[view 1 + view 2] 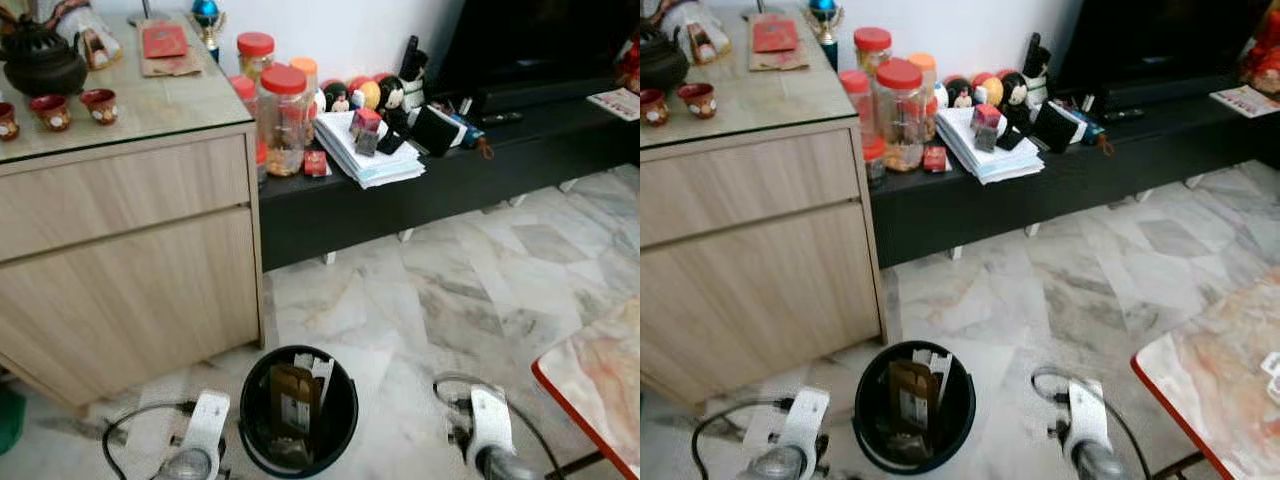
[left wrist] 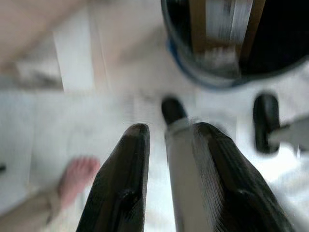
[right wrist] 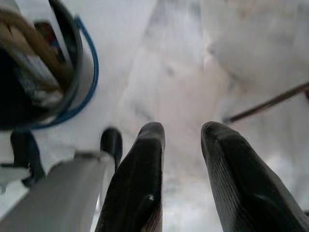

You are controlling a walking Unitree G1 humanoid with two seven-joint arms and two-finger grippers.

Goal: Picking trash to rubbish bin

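A round black rubbish bin (image 1: 298, 410) stands on the marble floor right in front of me. Inside it are brown cardboard (image 1: 292, 395) and white paper scraps. My two silver arms hang low on either side of it, the left arm (image 1: 205, 430) and the right arm (image 1: 490, 425). The left gripper (image 2: 171, 129) points down at the floor beside the bin (image 2: 231, 43), open, with nothing between its fingers. The right gripper (image 3: 184, 128) hangs on the bin's (image 3: 34, 67) other side, also open and holding nothing.
A wooden cabinet (image 1: 130, 250) with a tea set stands at the left. A low black bench (image 1: 450, 175) with jars and papers runs along the back. A red-edged table (image 1: 600, 390) juts in at the right. A person's bare foot (image 2: 77, 176) is near my left side.
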